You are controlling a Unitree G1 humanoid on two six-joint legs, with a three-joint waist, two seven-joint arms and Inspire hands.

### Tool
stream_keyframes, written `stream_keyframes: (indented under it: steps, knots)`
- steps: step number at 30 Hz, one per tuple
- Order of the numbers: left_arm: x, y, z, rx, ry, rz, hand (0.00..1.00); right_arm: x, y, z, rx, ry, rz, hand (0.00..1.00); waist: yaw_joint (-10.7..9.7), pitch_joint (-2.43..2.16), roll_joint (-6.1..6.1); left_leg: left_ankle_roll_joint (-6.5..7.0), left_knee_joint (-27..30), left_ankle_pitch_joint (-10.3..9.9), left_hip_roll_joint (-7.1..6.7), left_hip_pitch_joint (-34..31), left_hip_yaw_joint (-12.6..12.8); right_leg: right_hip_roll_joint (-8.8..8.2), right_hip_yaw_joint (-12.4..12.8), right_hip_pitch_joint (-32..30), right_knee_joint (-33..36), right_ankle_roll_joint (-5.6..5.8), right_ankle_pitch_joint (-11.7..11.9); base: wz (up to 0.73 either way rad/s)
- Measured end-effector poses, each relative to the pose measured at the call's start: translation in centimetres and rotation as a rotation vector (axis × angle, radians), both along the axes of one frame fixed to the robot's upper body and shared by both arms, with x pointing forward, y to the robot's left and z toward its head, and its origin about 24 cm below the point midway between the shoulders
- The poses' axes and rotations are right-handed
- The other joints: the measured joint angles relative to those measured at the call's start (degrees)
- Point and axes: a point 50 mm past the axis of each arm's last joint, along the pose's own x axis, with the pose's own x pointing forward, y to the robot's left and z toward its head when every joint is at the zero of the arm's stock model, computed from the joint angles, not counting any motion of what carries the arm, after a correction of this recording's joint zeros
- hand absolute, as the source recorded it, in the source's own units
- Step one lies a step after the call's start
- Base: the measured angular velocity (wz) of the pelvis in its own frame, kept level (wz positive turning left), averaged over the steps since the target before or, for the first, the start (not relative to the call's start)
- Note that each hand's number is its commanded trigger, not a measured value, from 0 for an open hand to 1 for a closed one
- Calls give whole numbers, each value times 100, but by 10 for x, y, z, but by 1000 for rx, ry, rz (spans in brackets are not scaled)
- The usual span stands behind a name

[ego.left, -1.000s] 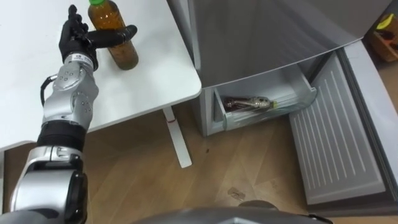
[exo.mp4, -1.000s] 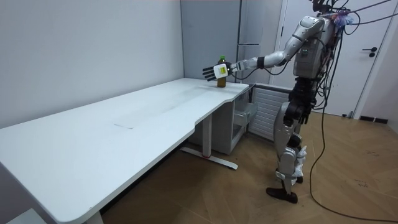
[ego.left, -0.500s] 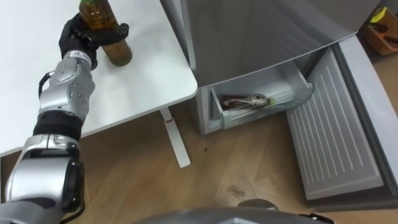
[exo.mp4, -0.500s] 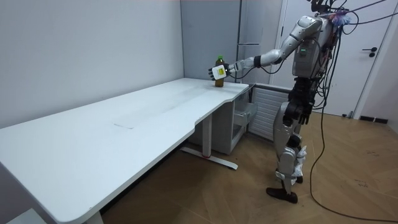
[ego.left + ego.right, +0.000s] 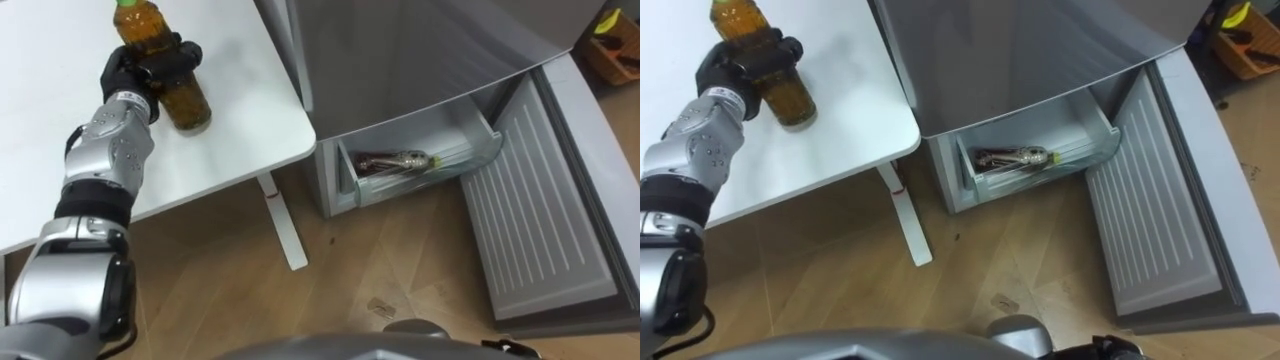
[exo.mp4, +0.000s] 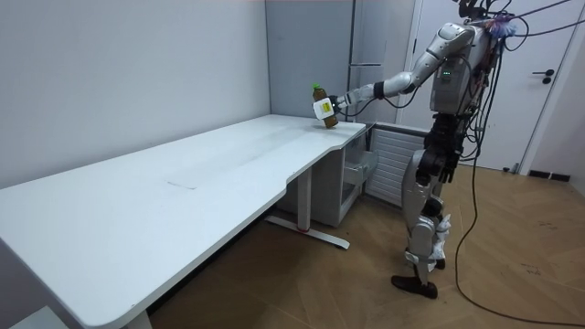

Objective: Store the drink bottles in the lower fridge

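Note:
A bottle of amber drink (image 5: pixel 182 93) with a green cap stands tilted near the corner of the white table (image 5: pixel 60 160). My left hand (image 5: pixel 135 70) is shut on it, fingers and thumb wrapped round its upper half; the right eye view shows the same hand (image 5: pixel 732 62) and bottle (image 5: pixel 780 88). In the room view I stand by the fridge, left arm stretched out to the bottle (image 6: pixel 322 105), which leans on the tabletop. The lower fridge drawer (image 5: pixel 420 185) is pulled out, and a second bottle (image 5: pixel 395 161) lies on its side in it.
The grey fridge (image 5: pixel 420 60) stands right of the table, its lower door (image 5: pixel 540 230) swung open over the wooden floor. A white table leg (image 5: pixel 283 225) stands between table and fridge. An orange box (image 5: pixel 620 55) sits at the far right.
My left hand's fingers have curled shut round the bottle, which now leans over in the room view.

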Motion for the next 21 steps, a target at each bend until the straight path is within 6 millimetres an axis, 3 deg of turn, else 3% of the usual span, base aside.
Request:
stream_keyframes:
  steps: [7, 13, 17, 19, 21]
  knots:
    - [1, -1, 2, -11, -9, -9, 100, 2, -1, 0, 3, -4, 7, 0, -17, 1, -2, 0, 7, 0, 0, -44, -24, 0, 2, -34, -1, 0, 0, 0]
    - [2, -2, 2, -43, -19, -3, 100, 14, -1, 2, 7, -42, 18, 0, -153, 10, -35, 0, 12, 1, -1, -37, -47, -2, 6, -22, -5, 0, 0, 0]
    - [4, -5, 6, -40, -46, -15, 100, 18, 1, 2, 11, -67, 23, 0, -202, 46, -102, 0, 12, 1, 1, -43, -46, -1, 3, -19, -15, 0, 0, 0]
    - [7, -12, 10, -35, -66, -43, 100, 19, 3, 1, 20, -74, 22, 0, -145, 75, -150, 0, 12, 1, 1, -54, -31, -2, 2, -25, -16, 0, 0, 0]
    - [9, -19, 14, -32, -86, -71, 100, 25, 6, 2, 31, -111, 22, 0, -70, 71, -177, 0, 11, 0, 2, -67, -12, -3, 10, -63, -10, 0, 0, -7]
